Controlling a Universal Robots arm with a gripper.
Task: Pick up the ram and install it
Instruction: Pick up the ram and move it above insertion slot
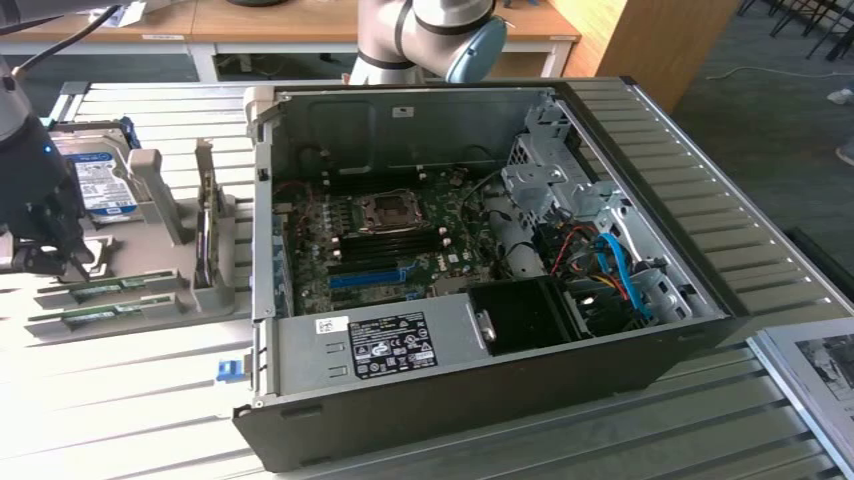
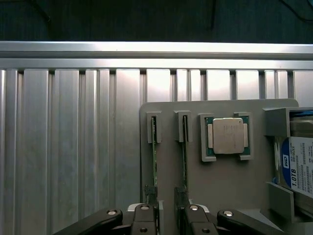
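Gripper (image 2: pixel 167 221) is open, jaws only a little apart, nothing held. In the exterior view it sits at the left edge (image 1: pixel 54 262), mid-height, right over the grey fixture (image 1: pixel 160 300).

Ram stick (image 2: pixel 154 156) stands on edge in a fixture slot: thin green board, seen edge-on from the wrist. Second ram stick (image 2: pixel 184 156) is in the parallel slot just beside it. The finger pads (image 2: pixel 145 218) sit at the near ends of both; can't tell which stick they line up on.

In the exterior view both sticks (image 1: pixel 118 287) (image 1: pixel 94 313) show as long narrow green strips at the left, just beside the open PC case (image 1: pixel 467 400).

Same fixture also holds a CPU (image 2: pixel 227 136) and a hard drive (image 2: pixel 298 169).
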